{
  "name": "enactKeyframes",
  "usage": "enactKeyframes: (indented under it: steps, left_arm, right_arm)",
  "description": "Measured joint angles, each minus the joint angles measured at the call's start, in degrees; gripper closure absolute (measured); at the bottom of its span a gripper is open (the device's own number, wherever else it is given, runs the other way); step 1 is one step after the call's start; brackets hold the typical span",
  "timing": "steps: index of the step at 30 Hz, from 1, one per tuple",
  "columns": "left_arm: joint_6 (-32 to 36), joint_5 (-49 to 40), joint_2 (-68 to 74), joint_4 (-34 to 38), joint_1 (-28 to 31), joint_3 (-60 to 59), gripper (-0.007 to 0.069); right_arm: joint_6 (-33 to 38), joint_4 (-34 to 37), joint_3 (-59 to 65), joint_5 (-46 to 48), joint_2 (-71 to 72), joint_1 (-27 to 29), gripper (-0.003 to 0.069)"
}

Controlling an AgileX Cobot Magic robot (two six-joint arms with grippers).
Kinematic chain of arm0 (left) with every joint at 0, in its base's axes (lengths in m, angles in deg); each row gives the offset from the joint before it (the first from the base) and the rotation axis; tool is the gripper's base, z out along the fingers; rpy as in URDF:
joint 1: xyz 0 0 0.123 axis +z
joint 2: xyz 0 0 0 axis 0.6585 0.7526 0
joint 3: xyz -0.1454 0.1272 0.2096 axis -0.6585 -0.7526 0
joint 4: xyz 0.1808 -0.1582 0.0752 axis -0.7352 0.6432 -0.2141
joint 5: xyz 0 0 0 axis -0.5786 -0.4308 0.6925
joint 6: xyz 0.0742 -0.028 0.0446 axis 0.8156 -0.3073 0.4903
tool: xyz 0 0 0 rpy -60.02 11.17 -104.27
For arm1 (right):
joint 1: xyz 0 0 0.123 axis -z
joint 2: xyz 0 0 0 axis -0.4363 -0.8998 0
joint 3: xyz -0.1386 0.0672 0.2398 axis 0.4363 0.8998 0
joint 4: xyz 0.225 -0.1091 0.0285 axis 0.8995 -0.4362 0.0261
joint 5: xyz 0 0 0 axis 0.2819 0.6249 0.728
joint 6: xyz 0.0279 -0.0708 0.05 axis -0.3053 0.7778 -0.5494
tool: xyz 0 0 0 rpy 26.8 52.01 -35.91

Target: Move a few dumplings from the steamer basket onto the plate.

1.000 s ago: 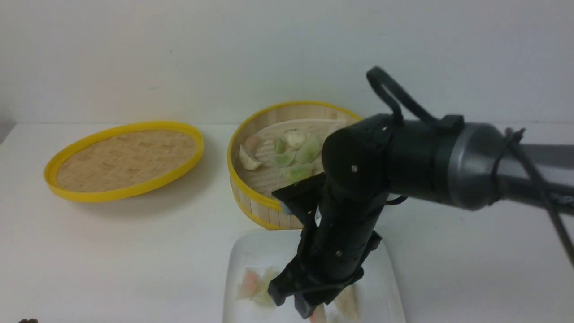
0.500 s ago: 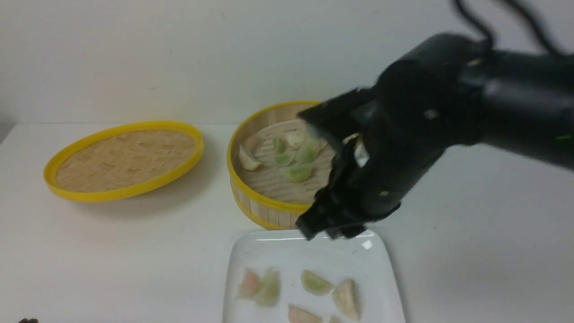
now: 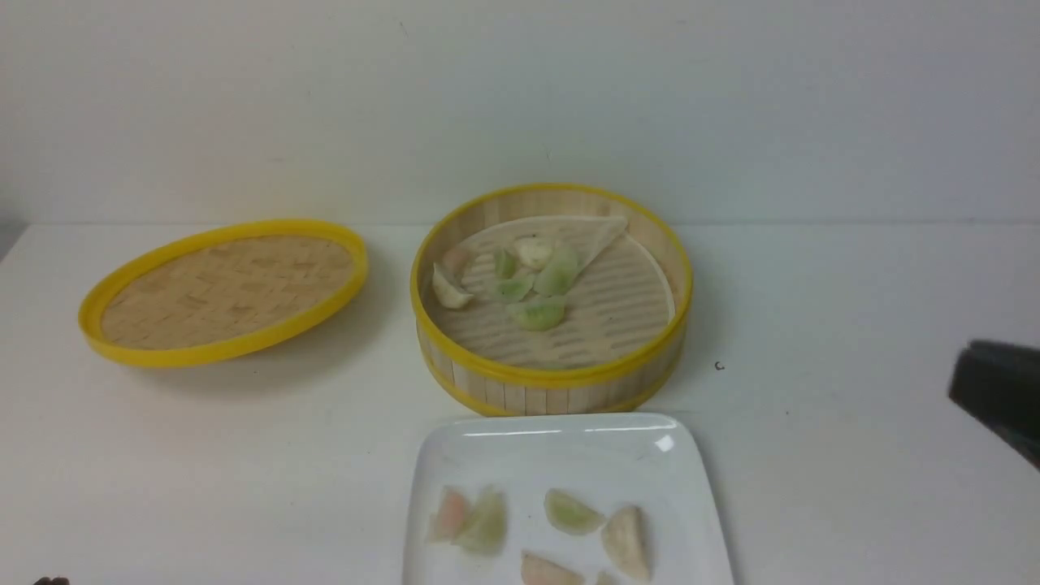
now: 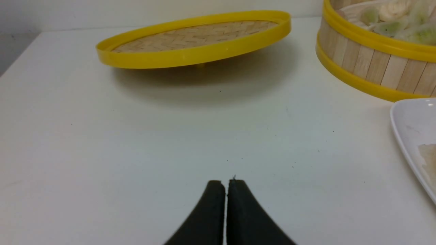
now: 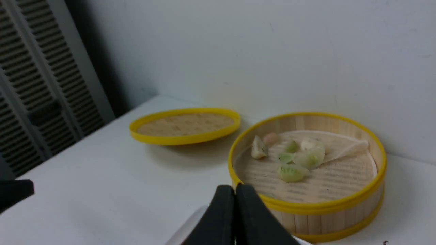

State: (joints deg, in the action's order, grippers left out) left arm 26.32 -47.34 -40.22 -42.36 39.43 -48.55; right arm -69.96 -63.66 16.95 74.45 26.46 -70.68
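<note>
The steamer basket [image 3: 549,379] sits in the middle of the white table [image 3: 244,471], toward the far side. Some dumplings [image 3: 536,314] lie inside it, on the left and far part of its floor. Most are green, and a few are cream or pink. A thin pale cloth [image 3: 603,234] is folded over at the far side of the basket floor.

The plate [image 3: 561,459] is just in front of the basket, on the near side. More dumplings lie on the near part of the plate: pink, green and cream ones. The two on the left touch each other.

The flat woven lid [image 3: 223,288] with a yellow rim is to the left of the basket, a little apart from it. It sits a bit tilted.

The left gripper [image 4: 226,185] is over bare table, left of the plate. Its two black fingers are pressed together and hold nothing. The right gripper [image 5: 235,191] is pinched closed too, with nothing in it. A dark bit of the right arm [image 3: 995,390] shows at the right edge, well apart from the basket.
</note>
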Motion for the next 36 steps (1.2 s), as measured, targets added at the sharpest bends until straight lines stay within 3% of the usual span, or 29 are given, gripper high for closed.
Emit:
enactKeyframes:
  steps: [9,24,29,30,31,33,36]
  left_arm:
    - [0.0,0.0,0.0,0.0,0.0,0.0,0.0631]
    - [0.0,0.0,0.0,0.0,0.07,0.0,0.0631]
    - [0.0,0.0,0.0,0.0,0.07,0.0,0.0631]
    - [0.0,0.0,0.0,0.0,0.07,0.0,0.0631]
    - [0.0,0.0,0.0,0.0,0.07,0.0,0.0631]
    - [0.0,0.0,0.0,0.0,0.07,0.0,0.0631]
    - [0.0,0.0,0.0,0.0,0.07,0.0,0.0631]
  right_arm:
    - [-10.99,-4.04,14.28,-1.66,21.94,0.0,0.0672]
    - [-12.99,-9.35,16.93,-8.51,23.76,0.0,0.0673]
    - [-0.04,0.88,17.29,-10.03,23.71,0.0,0.0673]
    - [6.04,5.73,17.32,-10.03,23.71,0.0,0.0673]
    - [6.77,6.28,17.32,-10.03,23.71,0.0,0.0673]
    - [14.91,12.15,17.46,-10.03,23.71,0.0,0.0673]
    - [18.48,13.86,18.2,-10.16,23.76,0.39,0.0673]
